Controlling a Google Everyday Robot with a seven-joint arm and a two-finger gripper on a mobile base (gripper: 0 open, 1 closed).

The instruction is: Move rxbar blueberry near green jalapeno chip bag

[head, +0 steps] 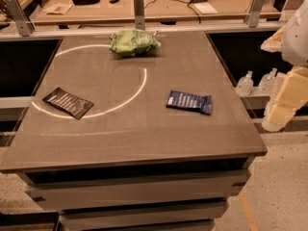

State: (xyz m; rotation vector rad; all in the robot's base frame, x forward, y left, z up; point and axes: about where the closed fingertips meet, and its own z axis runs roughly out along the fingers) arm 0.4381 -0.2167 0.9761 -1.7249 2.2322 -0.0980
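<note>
Surface (144,143) had black wrapper (68,102) lower left, rxbar blueberry (189,102) center right, green jalapeno chip bag (134,42) up top; hand (288,97) was at right edge, couldn't tell its grip

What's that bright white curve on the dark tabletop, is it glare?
Camera view: likely reflected light, a pale arc curving over the table from the black wrapper toward the green jalapeno chip bag; warm, dim lighting; the rxbar blueberry lies outside the arc; the end effector sits at the right edge, beside the table.
</note>
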